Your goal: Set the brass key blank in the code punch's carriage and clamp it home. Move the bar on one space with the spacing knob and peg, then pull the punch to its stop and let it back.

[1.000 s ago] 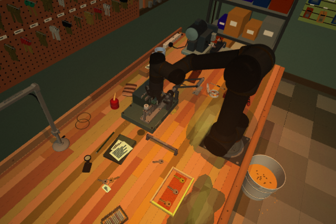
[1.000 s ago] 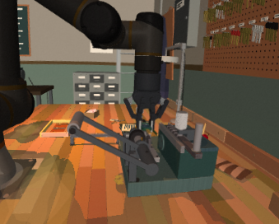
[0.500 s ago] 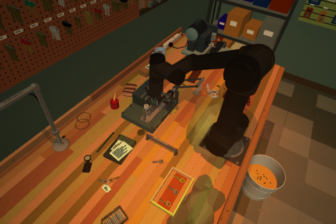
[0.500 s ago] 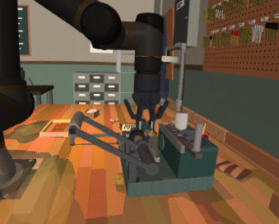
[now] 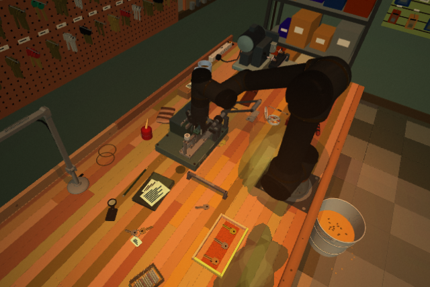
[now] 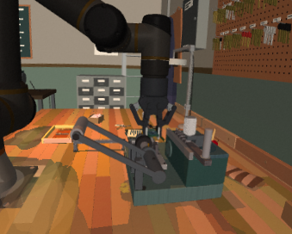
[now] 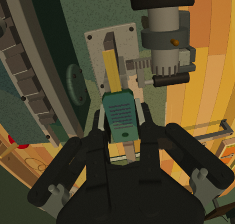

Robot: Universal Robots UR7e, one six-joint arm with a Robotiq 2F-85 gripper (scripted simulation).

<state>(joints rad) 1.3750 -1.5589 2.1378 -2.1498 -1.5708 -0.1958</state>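
The green head of the brass key blank is gripped by my closed gripper [image 7: 121,125], which stands upright over the machine [image 5: 195,130] [image 6: 153,123]. The blank's brass blade reaches out over the grey plate of the code punch's carriage. To its right stand the toothed spacing bar [image 7: 139,63], the ribbed spacing knob [image 7: 165,52] with its orange peg [image 7: 175,42], and a black handle [image 7: 171,79]. The code punch [image 5: 192,138] [image 6: 179,172] sits mid-bench, and its long punch handle [image 6: 114,146] slopes up toward the arm's side.
The punch's dark green body with its row of depth keys [image 7: 27,79] rises close on the gripper's left. A red candle holder [image 5: 146,132] stands beside the machine, a yellow tray of key blanks [image 5: 220,242] lies near the front, and a grey bar [image 5: 206,184] lies between.
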